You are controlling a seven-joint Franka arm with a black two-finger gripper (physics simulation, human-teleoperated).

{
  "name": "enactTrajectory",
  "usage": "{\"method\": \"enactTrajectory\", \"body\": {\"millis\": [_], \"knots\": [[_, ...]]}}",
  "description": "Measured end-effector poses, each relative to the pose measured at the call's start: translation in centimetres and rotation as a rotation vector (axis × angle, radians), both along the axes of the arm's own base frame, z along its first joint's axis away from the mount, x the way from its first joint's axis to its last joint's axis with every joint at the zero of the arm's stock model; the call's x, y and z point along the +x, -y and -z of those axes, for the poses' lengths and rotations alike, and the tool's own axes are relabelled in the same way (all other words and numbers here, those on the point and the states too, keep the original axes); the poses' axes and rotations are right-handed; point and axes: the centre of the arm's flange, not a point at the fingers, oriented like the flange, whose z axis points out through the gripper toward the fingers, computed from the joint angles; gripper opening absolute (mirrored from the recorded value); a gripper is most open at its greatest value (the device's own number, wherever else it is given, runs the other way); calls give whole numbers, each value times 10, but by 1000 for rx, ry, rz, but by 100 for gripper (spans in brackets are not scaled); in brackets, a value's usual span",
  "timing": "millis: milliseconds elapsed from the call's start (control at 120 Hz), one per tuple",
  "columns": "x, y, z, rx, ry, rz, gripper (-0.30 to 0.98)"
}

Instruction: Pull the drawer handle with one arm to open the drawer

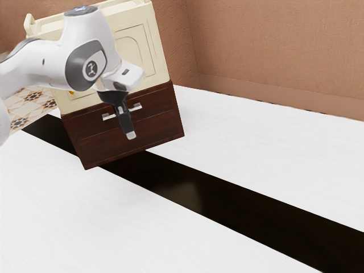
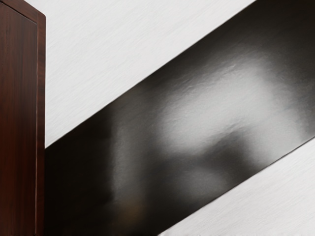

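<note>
White, faintly grained counter (image 1: 85,210) up front, glossy black strip (image 1: 256,207) crossing it; boxy cream-and-dark-wood cabinet (image 1: 159,62) toward the far edge; silvery handle (image 1: 136,107) on its upper drawer (image 1: 159,103); black gripper (image 1: 131,135) in front, can't tell if it's open, closed or touching.
</note>
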Motion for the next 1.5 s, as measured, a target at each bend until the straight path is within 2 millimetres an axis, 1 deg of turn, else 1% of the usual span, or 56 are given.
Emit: {"method": "enactTrajectory", "body": {"millis": [133, 300, 617, 725, 983, 1050, 1167, 1383, 1500], "knots": [[10, -11, 4, 32, 12, 13, 69], [14, -20, 4, 86, 31, 34, 69], [26, -38, 17, 158, 59, 51, 69], [25, -46, 18, 176, 68, 46, 69], [30, -48, 19, 192, 93, 59, 69], [30, -51, 20, 196, 96, 57, 69], [32, -54, 26, 200, 92, 57, 68], [34, -55, 33, 202, 86, 63, 56], [34, -55, 35, 202, 84, 64, 53]]}}
